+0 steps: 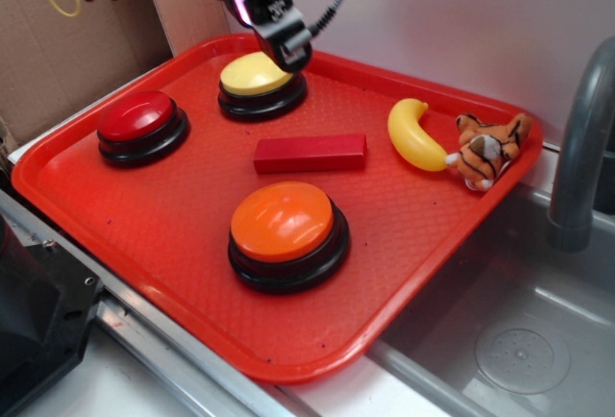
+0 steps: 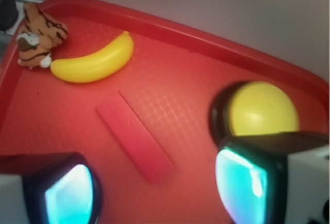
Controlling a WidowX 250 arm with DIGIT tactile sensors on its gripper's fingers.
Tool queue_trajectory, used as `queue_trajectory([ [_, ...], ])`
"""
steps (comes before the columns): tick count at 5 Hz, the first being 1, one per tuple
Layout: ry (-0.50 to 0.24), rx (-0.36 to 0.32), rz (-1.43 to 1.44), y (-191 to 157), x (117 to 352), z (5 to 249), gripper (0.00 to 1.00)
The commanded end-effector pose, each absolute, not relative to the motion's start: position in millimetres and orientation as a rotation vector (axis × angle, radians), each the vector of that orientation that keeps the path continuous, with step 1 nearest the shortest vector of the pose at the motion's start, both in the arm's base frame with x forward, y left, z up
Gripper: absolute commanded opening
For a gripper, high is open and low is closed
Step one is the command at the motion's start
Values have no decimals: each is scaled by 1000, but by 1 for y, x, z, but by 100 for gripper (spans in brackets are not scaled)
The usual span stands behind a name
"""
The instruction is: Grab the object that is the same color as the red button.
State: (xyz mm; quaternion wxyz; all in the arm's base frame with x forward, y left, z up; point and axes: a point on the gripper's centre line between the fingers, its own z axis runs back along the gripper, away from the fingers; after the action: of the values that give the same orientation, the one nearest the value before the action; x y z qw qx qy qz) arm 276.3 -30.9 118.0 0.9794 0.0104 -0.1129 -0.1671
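The object, a flat long red block point(image 1: 310, 153) point(image 2: 135, 136), lies in the middle of the red tray point(image 1: 115, 215). The red button point(image 1: 140, 126) sits at the tray's left side and is out of the wrist view. My gripper point(image 1: 288, 52) point(image 2: 157, 193) hangs high over the yellow button point(image 1: 258, 81) point(image 2: 260, 109), behind and left of the block. Its fingers stand wide apart with nothing between them, and the near end of the block shows in the gap in the wrist view.
An orange button point(image 1: 285, 230) sits at the tray's front. A yellow banana point(image 1: 413, 135) point(image 2: 93, 64) and a small plush tiger point(image 1: 488, 148) point(image 2: 38, 35) lie at the right. A sink point(image 1: 519, 331) with a grey faucet point(image 1: 581, 138) is further right. Cardboard point(image 1: 67, 61) stands behind.
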Motion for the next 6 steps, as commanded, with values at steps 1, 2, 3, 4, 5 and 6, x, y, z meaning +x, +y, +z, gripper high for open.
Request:
queue_trajectory([
  [1, -220, 63, -463, -50, 297, 74, 100],
  [2, -182, 42, -524, -54, 294, 55, 100],
  [3, -153, 34, -563, -59, 292, 36, 100],
  [4, -127, 55, -550, -62, 294, 22, 100],
  [5, -110, 46, -550, -60, 295, 15, 100],
  [6, -85, 47, -523, -54, 299, 14, 0],
])
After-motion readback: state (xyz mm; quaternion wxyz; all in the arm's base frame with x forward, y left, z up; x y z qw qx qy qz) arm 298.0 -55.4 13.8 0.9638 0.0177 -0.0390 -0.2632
